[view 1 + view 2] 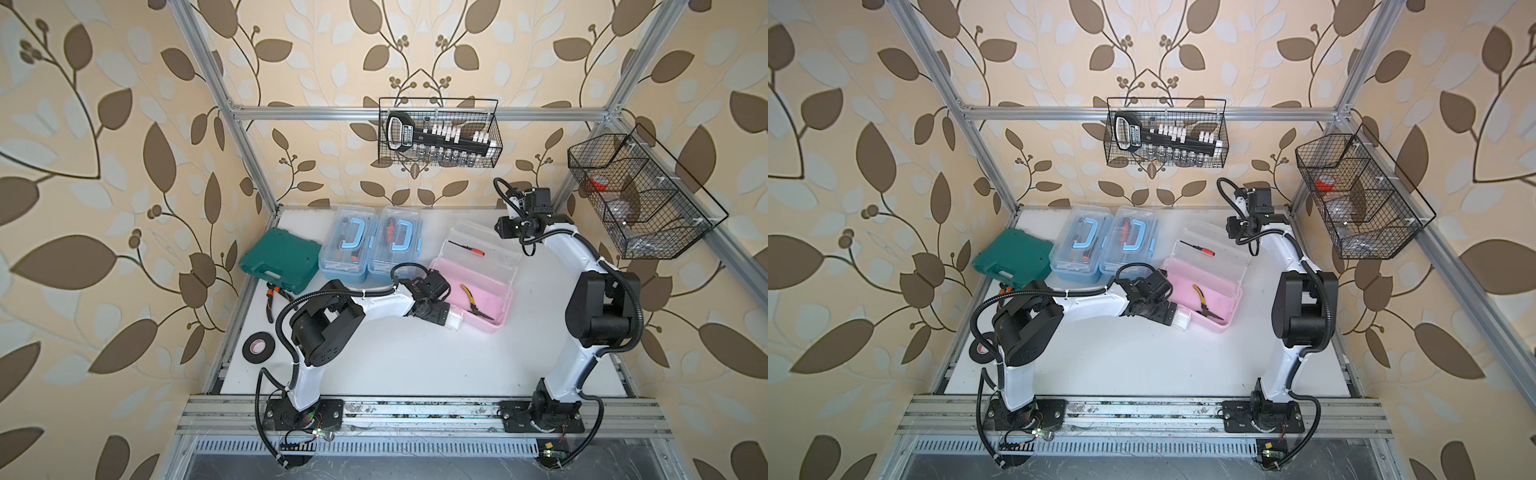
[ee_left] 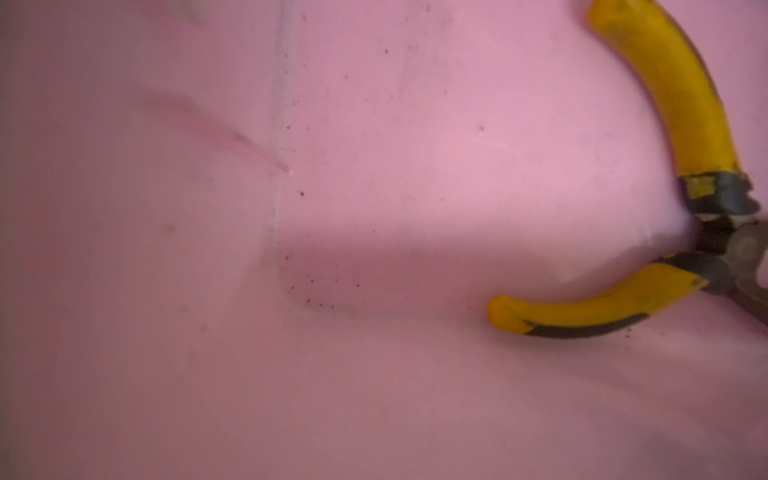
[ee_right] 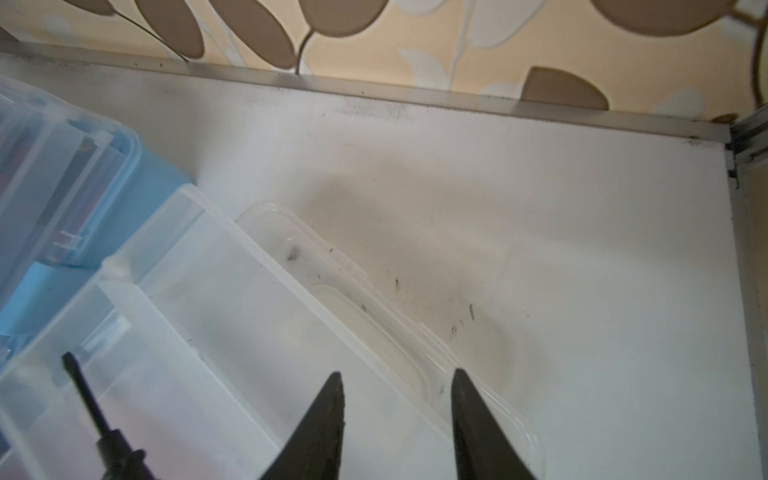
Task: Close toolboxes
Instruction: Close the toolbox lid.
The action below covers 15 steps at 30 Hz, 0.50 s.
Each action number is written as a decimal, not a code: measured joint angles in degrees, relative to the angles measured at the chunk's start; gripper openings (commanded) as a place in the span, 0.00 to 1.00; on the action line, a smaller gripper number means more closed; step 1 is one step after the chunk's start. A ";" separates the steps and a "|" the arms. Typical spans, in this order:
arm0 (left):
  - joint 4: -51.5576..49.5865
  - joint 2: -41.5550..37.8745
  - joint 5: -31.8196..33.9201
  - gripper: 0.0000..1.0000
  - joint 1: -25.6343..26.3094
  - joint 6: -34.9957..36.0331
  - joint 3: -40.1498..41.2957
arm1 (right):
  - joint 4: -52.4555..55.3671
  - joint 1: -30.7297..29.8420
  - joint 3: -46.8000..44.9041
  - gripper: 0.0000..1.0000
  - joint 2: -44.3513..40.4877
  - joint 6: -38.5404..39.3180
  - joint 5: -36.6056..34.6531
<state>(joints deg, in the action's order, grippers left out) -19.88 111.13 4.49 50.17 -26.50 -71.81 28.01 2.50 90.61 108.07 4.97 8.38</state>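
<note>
Two light blue toolboxes [image 1: 349, 245] [image 1: 395, 245] stand side by side at the back with their clear lids down. The pink toolbox [image 1: 505, 307] is open; its clear lid [image 1: 486, 245] lies tipped back toward the wall, with a small screwdriver [image 1: 467, 248] on it. Yellow-handled pliers [image 2: 681, 104] lie on the pink floor [image 2: 415, 145]. My left gripper [image 1: 451, 322] sits at the box's near left end, by a white part; its fingers do not show in the wrist view. My right gripper [image 3: 397, 378] is open over the lid's far edge [image 3: 332, 299], holding nothing.
A dark green case [image 1: 278, 257] lies left of the blue boxes, with orange-handled pliers [image 1: 272, 299] and a black tape roll [image 1: 259, 345] nearer the front. Wire baskets hang on the back wall [image 1: 440, 133] and right wall [image 1: 640, 195]. The back rail [image 3: 374, 91] runs close behind the lid.
</note>
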 measured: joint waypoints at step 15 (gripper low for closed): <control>0.00 -0.02 0.00 0.99 0.00 -0.11 0.00 | 7.54 0.52 9.77 0.39 8.83 8.90 6.84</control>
<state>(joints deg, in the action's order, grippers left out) -19.88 111.11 4.49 50.17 -26.61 -71.81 35.55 3.03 100.38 116.90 13.87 15.22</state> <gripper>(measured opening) 0.989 0.397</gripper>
